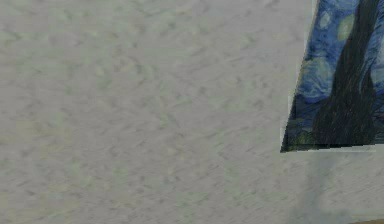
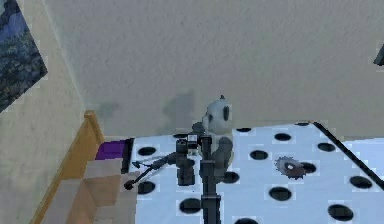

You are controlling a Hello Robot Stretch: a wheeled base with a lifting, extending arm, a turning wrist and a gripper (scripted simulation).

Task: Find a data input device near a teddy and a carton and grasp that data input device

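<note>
Dotted white cover [image 2: 330, 165] below beige wall [image 2: 200, 50]. Gripper [image 2: 150, 170] just beside teddy [image 2: 218, 125], grip state impossible to tell. Could topple teddy if swung toward it.

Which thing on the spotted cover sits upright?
The grey-and-white teddy, sitting upright at the middle of the arm side view; the small dark thing to its right lies flat on the cover.

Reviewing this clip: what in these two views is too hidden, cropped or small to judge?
Arm side view: whether the gripper holds anything; the spotted cover lies in its lower part.
Arm side view: the teddy, lower body behind the arm.
Arm side view: a small dark thing on the cover, too small to name.
Forward view: the painting, cut by the right edge.
</note>
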